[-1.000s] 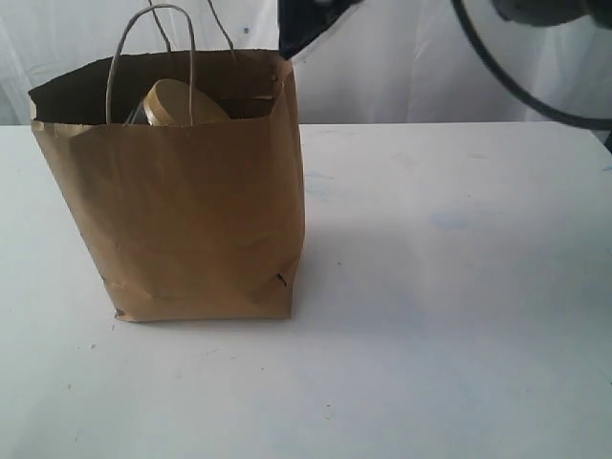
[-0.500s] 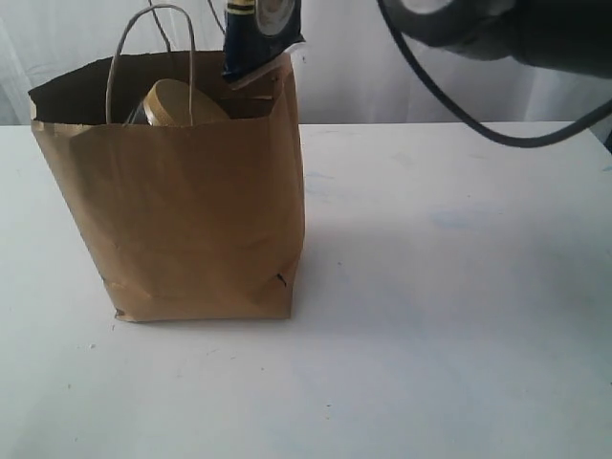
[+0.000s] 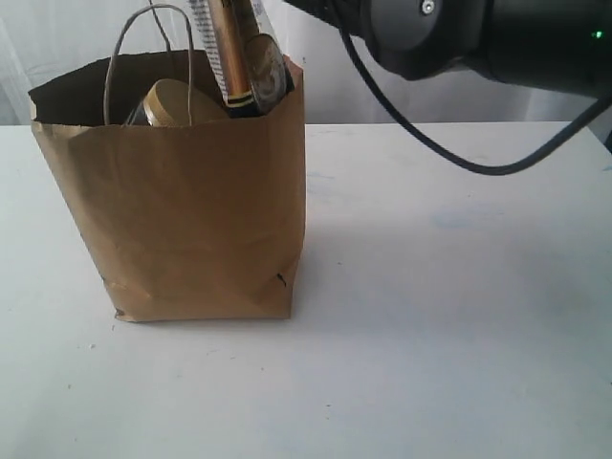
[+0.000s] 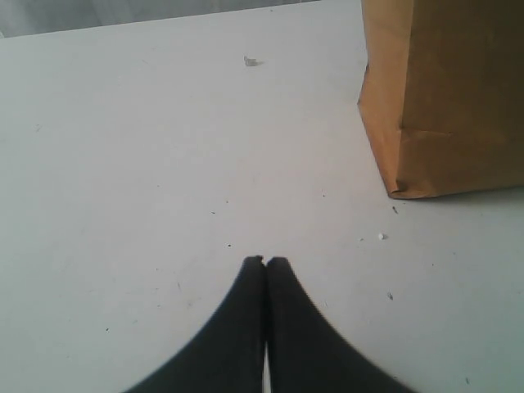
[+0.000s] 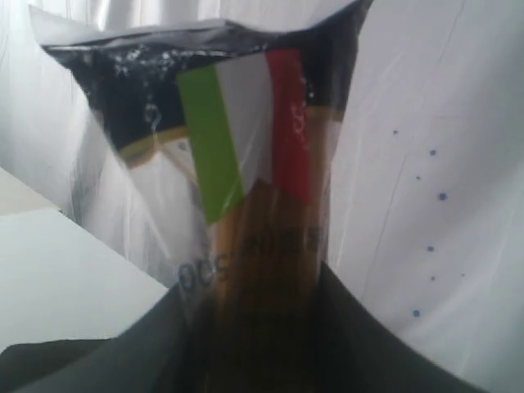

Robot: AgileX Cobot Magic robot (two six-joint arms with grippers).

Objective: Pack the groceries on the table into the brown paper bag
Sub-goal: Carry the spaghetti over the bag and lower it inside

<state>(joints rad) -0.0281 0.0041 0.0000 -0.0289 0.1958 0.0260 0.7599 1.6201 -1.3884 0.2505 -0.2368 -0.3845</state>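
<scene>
The brown paper bag stands open on the table. A gold-lidded nut jar shows inside its mouth. The long spaghetti pack hangs tilted, its lower end dipping into the bag beside the jar. My right gripper is shut on the pack, dark fingers pressing both sides. In the exterior view only the right arm shows, not the fingers. My left gripper is shut and empty above the table, short of the bag's corner.
A small white lump lies on the table beyond the left gripper, and a tiny crumb lies near the bag's base. A black cable loops down from the right arm. White curtain hangs behind the table.
The spaghetti pack has come down from above the frame and its end now sits inside the bag's mouth. The right arm has swung in from the right. The left gripper has not moved.
</scene>
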